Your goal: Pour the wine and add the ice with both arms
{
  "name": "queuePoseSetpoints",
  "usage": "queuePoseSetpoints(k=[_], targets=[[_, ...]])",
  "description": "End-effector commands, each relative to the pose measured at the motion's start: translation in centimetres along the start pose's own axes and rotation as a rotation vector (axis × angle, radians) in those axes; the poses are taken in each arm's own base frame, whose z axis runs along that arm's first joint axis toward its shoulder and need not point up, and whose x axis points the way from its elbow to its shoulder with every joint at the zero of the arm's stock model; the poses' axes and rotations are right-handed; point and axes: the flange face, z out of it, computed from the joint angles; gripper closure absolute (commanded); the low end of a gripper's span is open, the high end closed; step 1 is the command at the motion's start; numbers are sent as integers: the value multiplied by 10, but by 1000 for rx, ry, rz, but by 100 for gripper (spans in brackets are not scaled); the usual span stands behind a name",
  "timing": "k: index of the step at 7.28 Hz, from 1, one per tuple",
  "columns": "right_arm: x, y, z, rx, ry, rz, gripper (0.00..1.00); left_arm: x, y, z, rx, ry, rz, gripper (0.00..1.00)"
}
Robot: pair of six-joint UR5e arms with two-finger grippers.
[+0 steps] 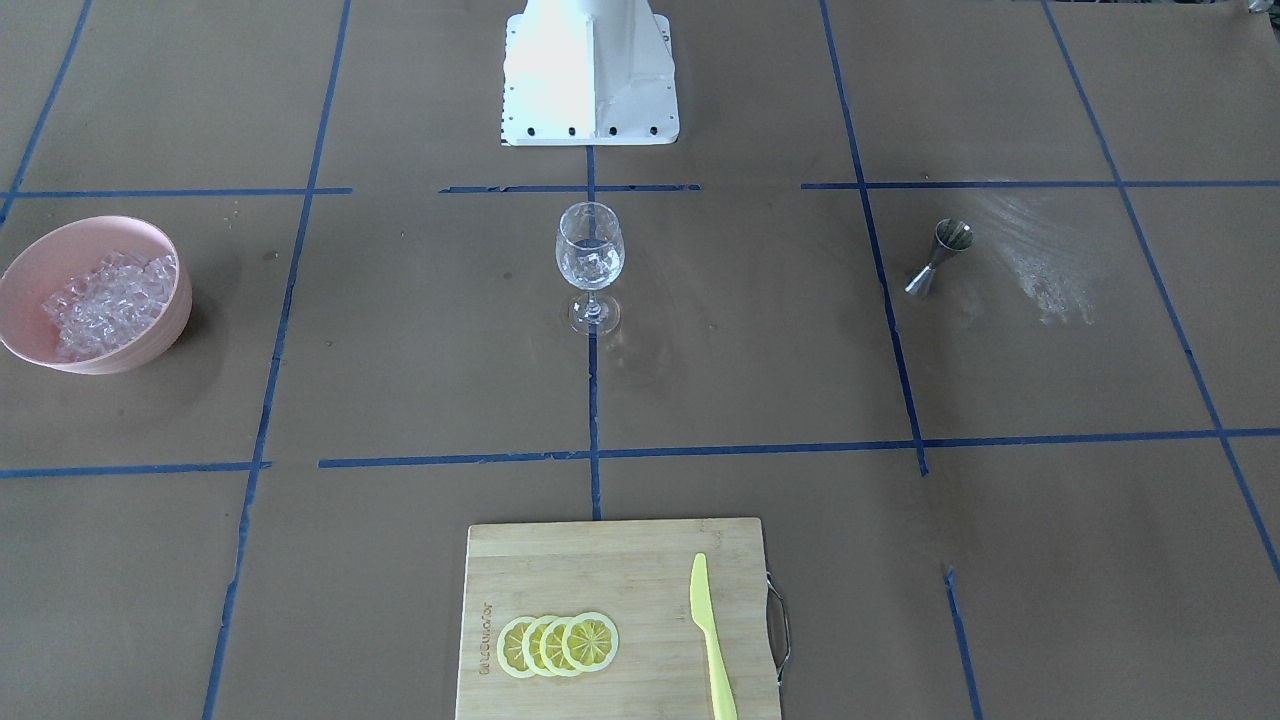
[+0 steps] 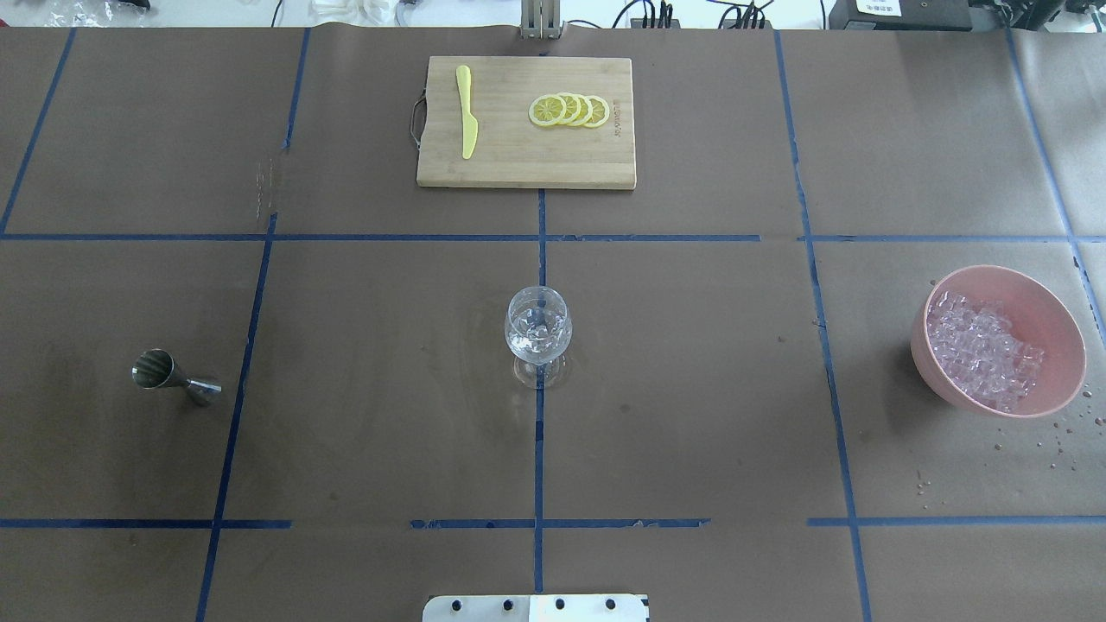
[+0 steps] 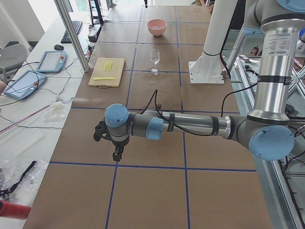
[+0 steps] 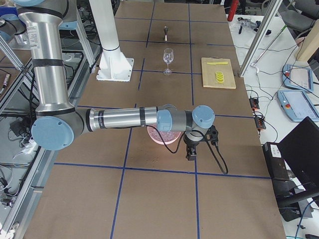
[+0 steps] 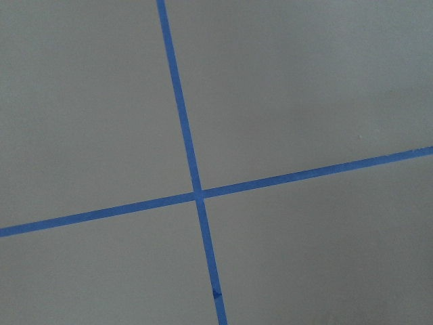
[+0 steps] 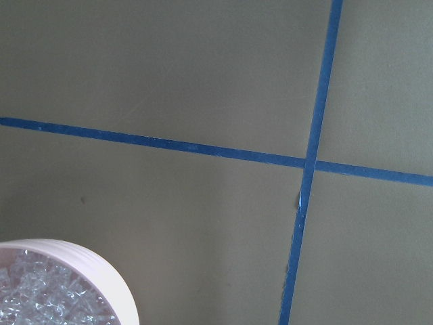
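Observation:
A clear wine glass (image 1: pixel 589 262) stands upright at the table's centre, with a few ice pieces (image 2: pixel 537 333) in its bowl. More ice (image 1: pixel 105 300) fills a pink bowl (image 2: pixel 1047 311) on the robot's right side. My left gripper (image 3: pixel 116 153) hangs over bare table far from the glass and shows only in the exterior left view, and it is open. My right gripper (image 4: pixel 190 153) hangs just beyond the pink bowl (image 4: pixel 162 137) and shows only in the exterior right view, and it is open. The right wrist view shows the bowl's rim (image 6: pixel 101 271).
A steel jigger (image 2: pixel 173 377) stands upright on the robot's left. A wooden cutting board (image 2: pixel 518 168) at the far edge holds lemon slices (image 2: pixel 570 111) and a yellow knife (image 2: pixel 467 121). The white base (image 1: pixel 590 75) stands on the near side of the glass. Water drops (image 2: pixel 1063 432) lie by the bowl.

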Motion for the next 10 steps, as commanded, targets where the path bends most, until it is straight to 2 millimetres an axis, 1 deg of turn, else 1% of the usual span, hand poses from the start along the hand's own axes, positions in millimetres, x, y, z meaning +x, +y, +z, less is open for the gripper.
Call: queuePoseSetpoints(k=[1,3,4,6,7,8,9,10], targets=[[9,7,-2,5,6,12,0,-7,4,1,-2,-2,-14,0],[14,8,-7,18,12,19,0,-1,0,-4,10,-6,-3,0],[15,9,-7,17,12,20,0,4,-2,-8,18,-6,4,0],[16,10,-6,15,12,23,0,3,-1,-7,16,-6,-1,0],[18,15,-3,11,11,27,0,3,0,-7,15,-4,-2,0],[16,13,-8,20,12,23,0,3,0,-7,15,-4,-2,0],[21,18,-4,12,8,35,0,0,6,-4,9,-6,-9,0],[21,19,-3,10,10,35,0,-1,7,-3,8,-6,-10,0]])
